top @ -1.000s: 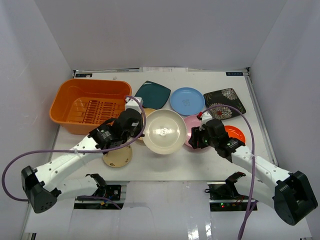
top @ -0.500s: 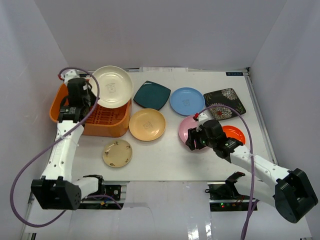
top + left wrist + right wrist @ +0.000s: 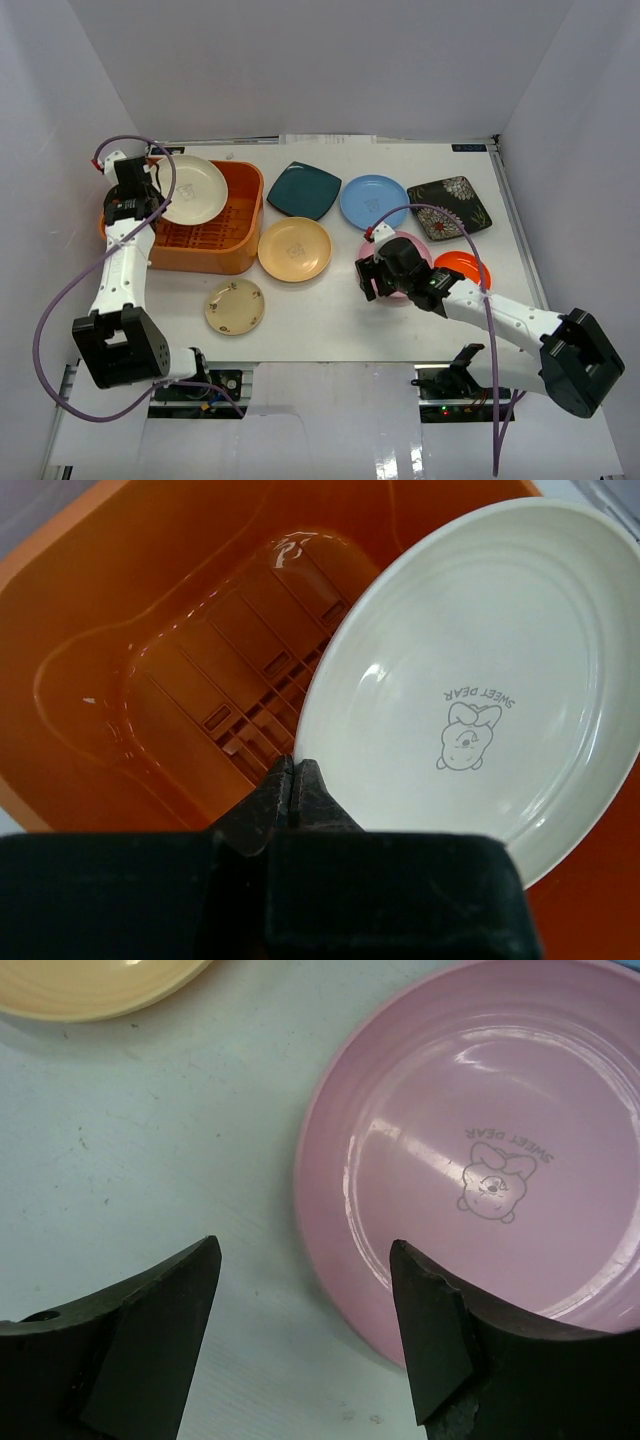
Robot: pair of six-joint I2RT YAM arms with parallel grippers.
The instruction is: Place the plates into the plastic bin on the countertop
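**Camera set-up.** From high behind the arm bases we look down on the whole countertop [image 3: 330,320]. Our wrist views sit close. The cream plate [image 3: 480,630] and the plastic bin [image 3: 150,610] lie beyond the jaws of the left gripper [image 3: 292,780]. The rim of the pink plate [image 3: 480,1110] lies between those of the right gripper [image 3: 305,1290]. Both plates recur from above.

The cream plate [image 3: 520,630] carries the words "SWEET DEAR" in small grey capitals. They curve over a little cartoon bear face near the middle of the dish and read upside down in the left wrist view.

The pink plate [image 3: 520,1080] bears the same "SWEET DEAR" line in grey, arched over a small cartoon animal face with a bow, and it is also upside down in the right wrist view.

From above, the light blue plate [image 3: 374,201] and the tan plate [image 3: 294,248] each show a faint central print, too small to read. A dark sticker [image 3: 470,147] at the far right edge of the countertop [image 3: 330,320] has pale marks, also illegible.
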